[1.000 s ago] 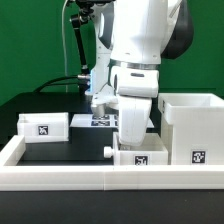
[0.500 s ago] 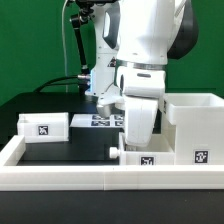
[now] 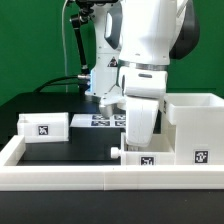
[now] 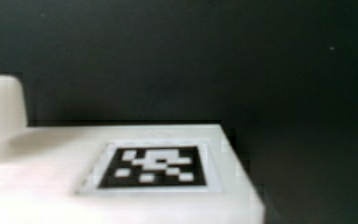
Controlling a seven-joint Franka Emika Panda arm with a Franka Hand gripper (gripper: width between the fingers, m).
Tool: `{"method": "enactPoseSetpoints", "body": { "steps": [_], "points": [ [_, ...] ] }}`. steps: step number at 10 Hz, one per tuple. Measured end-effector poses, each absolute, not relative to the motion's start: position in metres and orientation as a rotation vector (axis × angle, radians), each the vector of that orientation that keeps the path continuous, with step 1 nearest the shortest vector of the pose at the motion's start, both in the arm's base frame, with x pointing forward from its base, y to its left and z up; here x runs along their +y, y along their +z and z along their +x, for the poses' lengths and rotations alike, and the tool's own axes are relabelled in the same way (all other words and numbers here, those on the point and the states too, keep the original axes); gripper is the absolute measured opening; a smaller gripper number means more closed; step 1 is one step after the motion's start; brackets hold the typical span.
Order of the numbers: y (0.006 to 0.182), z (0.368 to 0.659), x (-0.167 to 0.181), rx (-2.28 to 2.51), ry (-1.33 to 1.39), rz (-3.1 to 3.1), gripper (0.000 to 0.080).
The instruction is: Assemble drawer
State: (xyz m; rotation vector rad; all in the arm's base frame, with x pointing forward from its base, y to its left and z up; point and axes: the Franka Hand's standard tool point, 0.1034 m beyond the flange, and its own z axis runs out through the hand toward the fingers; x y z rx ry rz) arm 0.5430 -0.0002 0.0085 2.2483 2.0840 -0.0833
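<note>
Arm [image 3: 145,45] is seen filling the middle of the exterior view; the table [image 3: 70,150] behind it is largely hidden. Housing [image 3: 195,125] stands at the exterior view's right, cut by the frame edge, its interior unseen. Left box [image 3: 45,127] is set well apart, contents hidden. Near box [image 3: 148,158], just beside the housing, is partly masked by the rail [image 3: 60,178]. Marker board [image 3: 100,120] is half covered. Gripper [image 3: 139,138] is lowered onto the near box; fingers clenched or released cannot be told. Wrist view is blurred: one tag [image 4: 158,165] is made out.
</note>
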Motion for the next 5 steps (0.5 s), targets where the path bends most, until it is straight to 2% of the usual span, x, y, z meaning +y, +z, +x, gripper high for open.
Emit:
{"method": "enactPoseSetpoints", "body": {
  "steps": [5],
  "points": [
    [0.0084, 0.5436, 0.0020, 2.103, -0.090, 2.228, 0.0041]
  ]
}}
